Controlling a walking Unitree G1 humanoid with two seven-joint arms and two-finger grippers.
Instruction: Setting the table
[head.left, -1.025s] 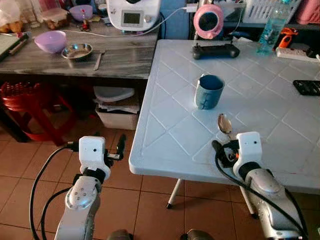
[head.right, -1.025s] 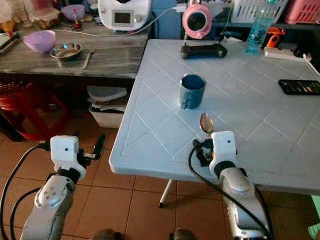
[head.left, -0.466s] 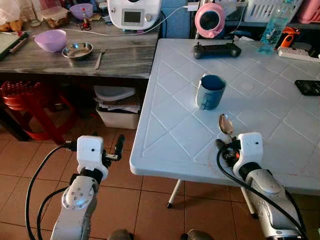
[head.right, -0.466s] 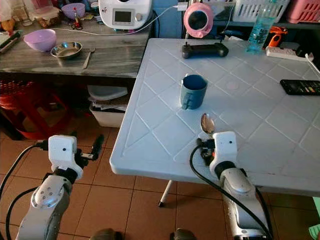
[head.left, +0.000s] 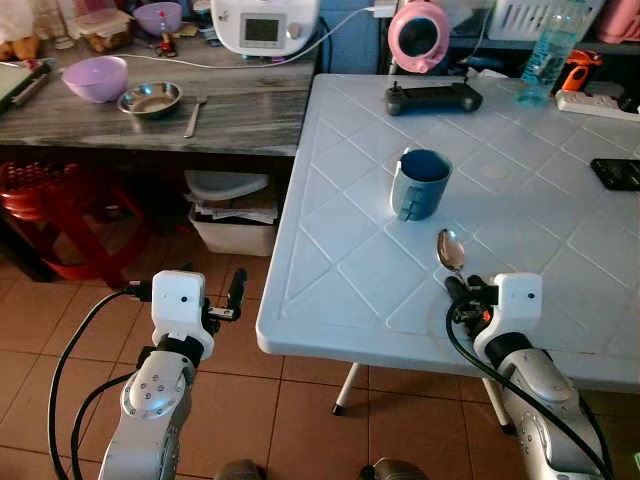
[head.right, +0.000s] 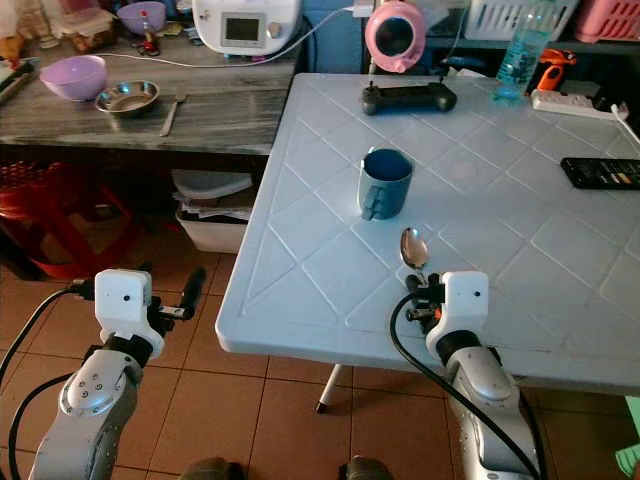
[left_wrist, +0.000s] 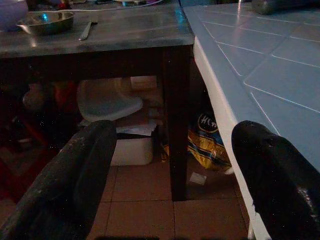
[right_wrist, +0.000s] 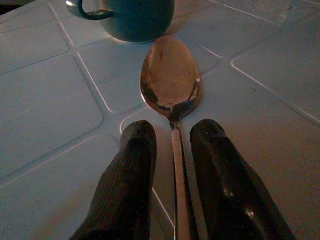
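A metal spoon (head.left: 449, 250) lies on the white table (head.left: 340, 270) near its front edge, bowl end pointing toward a blue mug (head.left: 420, 183). My right gripper (head.left: 457, 292) rests low on the table at the spoon's handle end. In the right wrist view the two black fingers (right_wrist: 127, 180) flank the thin handle (right_wrist: 179, 170) with small gaps either side, so it stands slightly open around the handle. The spoon bowl (right_wrist: 171, 80) sits just past the fingertips, with the mug (right_wrist: 132, 17) beyond. My left gripper (left_wrist: 172, 165) hangs open over the floor, left of the table.
On the table's far side lie a black game controller (head.left: 433, 98), a water bottle (head.left: 545, 60) and a remote (head.left: 615, 173). The grey counter (head.left: 250, 120) at left carries a purple bowl (head.left: 95, 78), a steel bowl (head.left: 152, 97) and a fork (head.left: 191, 115). Beneath it stand a red stool (head.left: 50, 200) and bins (head.left: 235, 210).
My right gripper has shifted slightly right and turned a little, while the spoon has stayed where it lay. The left arm has barely moved.
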